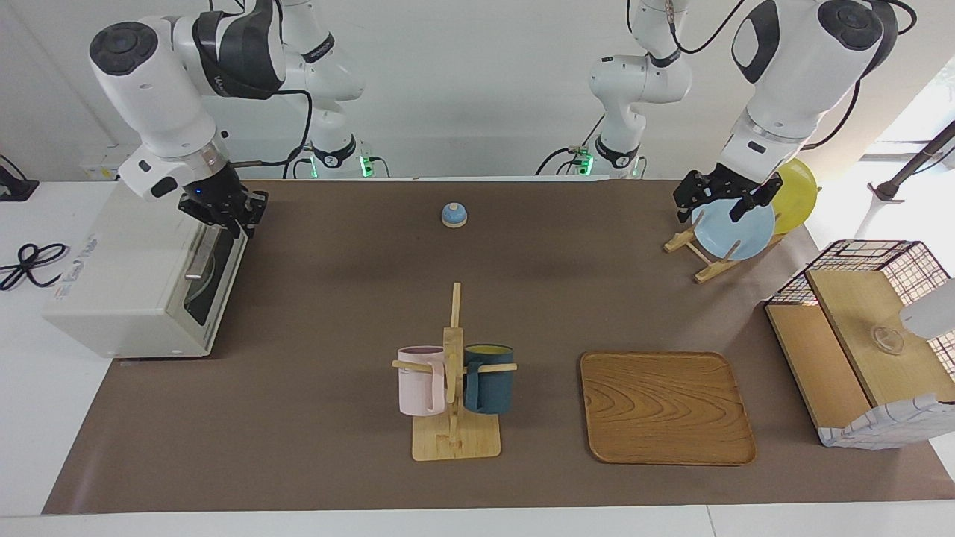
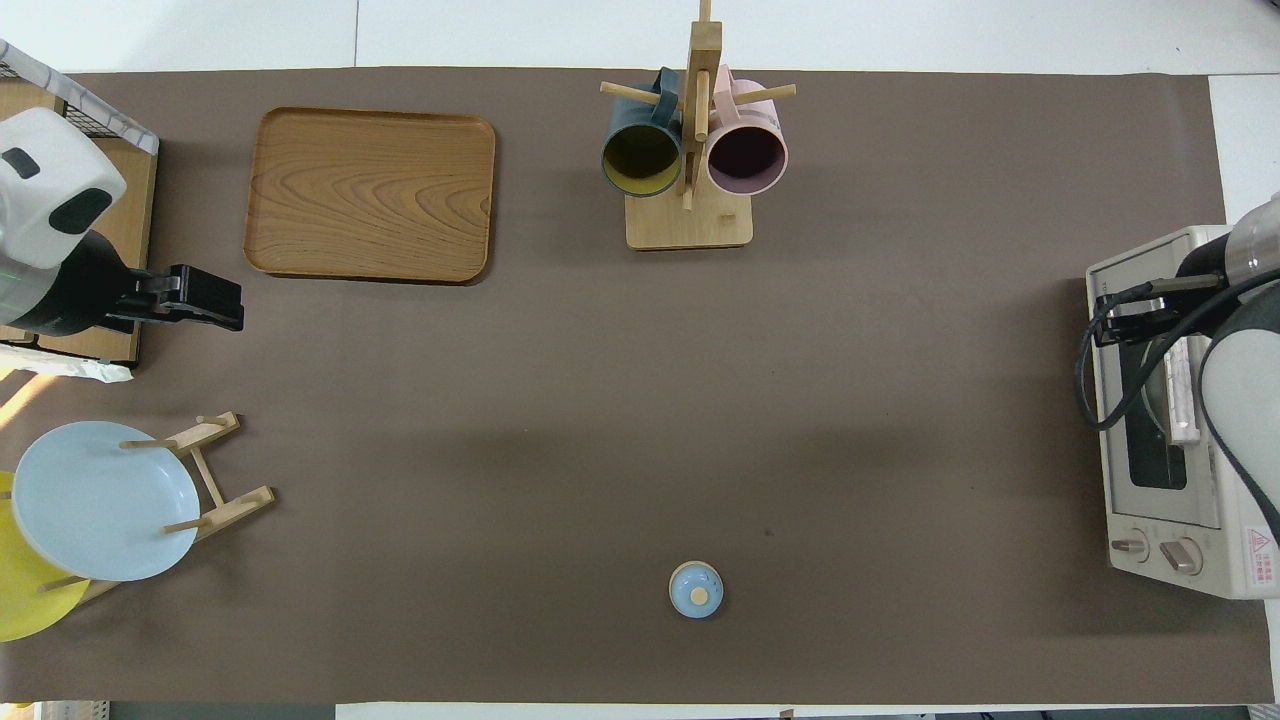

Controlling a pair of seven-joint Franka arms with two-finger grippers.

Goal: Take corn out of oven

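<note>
I am seeing the oven [image 1: 127, 276] sitting at the left of the facing frame on the worktop [image 1: 336, 298], its door shut; the corn is not showing. The right gripper [image 1: 227, 212] is hanging at the door's top edge by the handle [image 1: 200, 253], fingers drawn together. The left gripper [image 1: 720, 203] is waiting, spread open, off to the side of the blue plate [image 1: 735, 231] at upper right.

The off-white oven [image 1: 127, 283] stands with its door shut, directly below the right pincer [image 1: 227, 216]; corn hidden.
</note>
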